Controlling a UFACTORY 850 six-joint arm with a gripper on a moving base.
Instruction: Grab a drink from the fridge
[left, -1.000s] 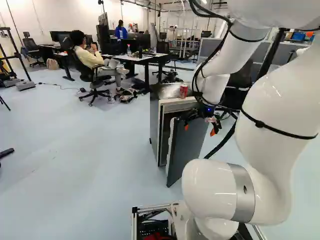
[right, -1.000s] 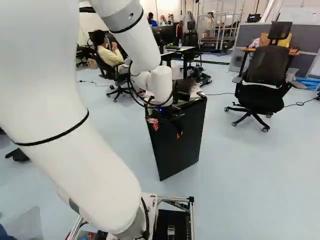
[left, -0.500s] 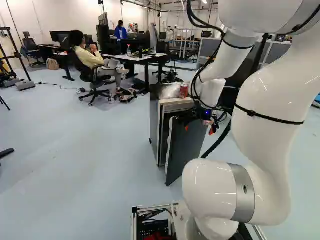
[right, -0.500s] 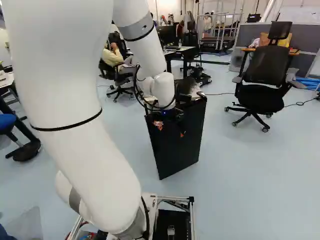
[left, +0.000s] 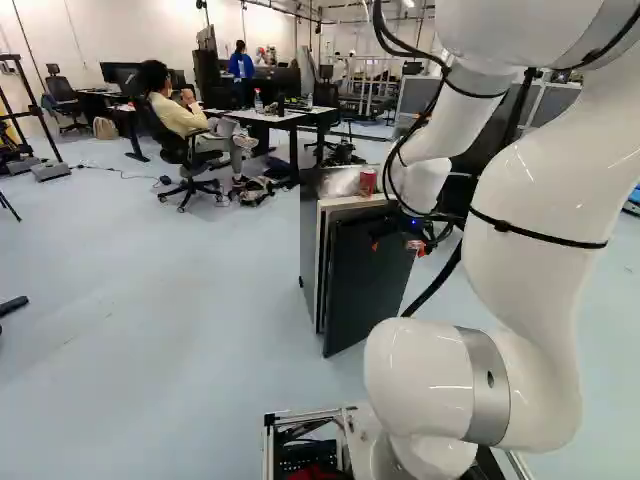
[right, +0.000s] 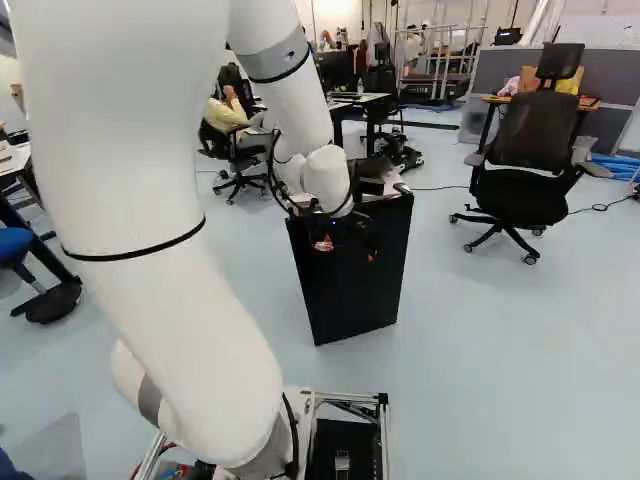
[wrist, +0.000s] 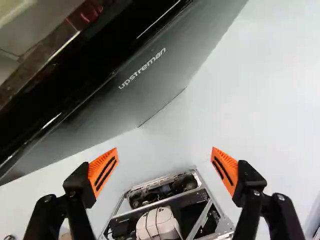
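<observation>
The robot's hand (left: 398, 248) is open, with its two orange pads (wrist: 103, 171) wide apart and nothing held between them. It hangs in front of the fridge door (left: 362, 285), up near the door's top edge. The fridge (left: 309, 240) is a dark box on the pale floor (left: 180, 330). Its door stands up straight and close to the box, with a thin dark gap along one side in the left base view. A red can (left: 368, 182) of drink stands upright on top of the fridge, near the front edge, toward the corner by the arm (left: 425, 185). The can and the hand are apart. I cannot see inside the fridge, so I cannot tell if drinks are in there. In the wrist view, the door's front slants down to the floor ahead of the hand, and the metal frame of the moving base (wrist: 170, 200) shows between and below the fingers. Behind the fridge is a white table (left: 285, 119) with a bottle (left: 258, 101) on it. A black chair (right: 527, 160) stands at the right of the right base view, well apart from the fridge.
</observation>
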